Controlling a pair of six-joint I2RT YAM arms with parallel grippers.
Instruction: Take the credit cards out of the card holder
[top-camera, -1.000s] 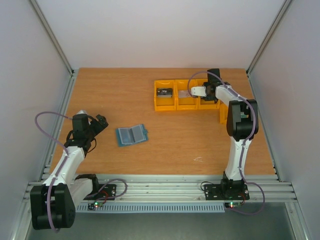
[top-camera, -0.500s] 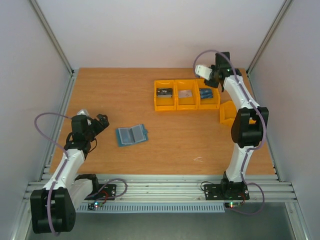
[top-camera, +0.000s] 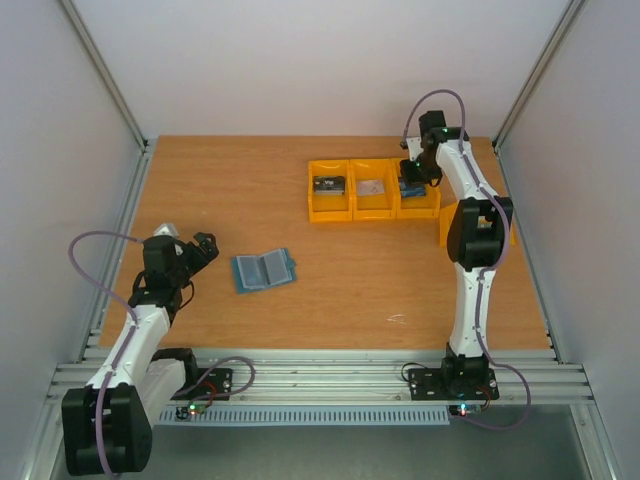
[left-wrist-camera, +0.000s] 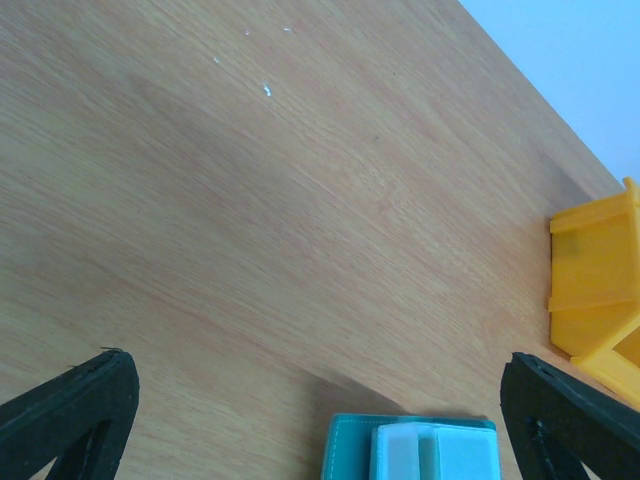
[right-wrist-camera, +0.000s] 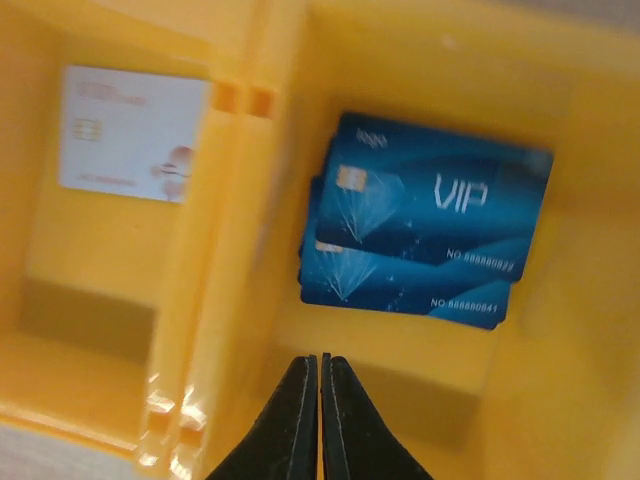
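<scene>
Yellow plastic bin (right-wrist-camera: 575, 130) holds 2 glossy blue rectangular cards (right-wrist-camera: 420, 225).

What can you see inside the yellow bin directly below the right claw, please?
That bin holds two stacked blue VIP cards. The upper card covers most of the lower card, leaving only its left and bottom edges showing. Anything beneath them is hidden.

Holder (top-camera: 264, 270) lies on the table (top-camera: 380, 285) before my left gripper (left-wrist-camera: 317, 362); cards (right-wrist-camera: 415, 225) lie in bins (top-camera: 330, 213) beneath my right gripper (right-wrist-camera: 320, 358).
</scene>
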